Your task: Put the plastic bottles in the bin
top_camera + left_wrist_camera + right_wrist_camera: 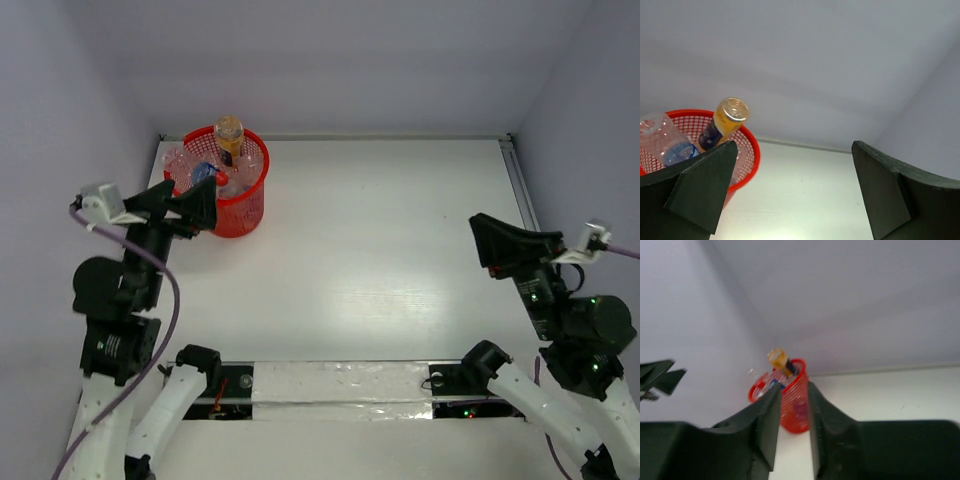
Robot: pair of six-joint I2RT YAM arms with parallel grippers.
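Observation:
The red mesh bin (248, 205) stands at the table's far left corner. Several plastic bottles stick out of it: an orange-and-blue labelled one with a gold cap (229, 132) stands tallest, with clear and blue-labelled ones (205, 172) beside it. My left gripper (195, 205) is open and empty, raised just in front of the bin. In the left wrist view the left gripper (794, 150) has the bin (749, 147) and gold-capped bottle (726, 119) at its left finger. My right gripper (487, 238) is far right; its jaws (793, 387) stand slightly apart, empty, facing the bin (796, 410).
White walls close the table at the back and both sides. A metal rail (520, 180) runs along the right edge. A taped strip (340, 385) lies between the arm bases at the near edge. No bottle shows on the table surface.

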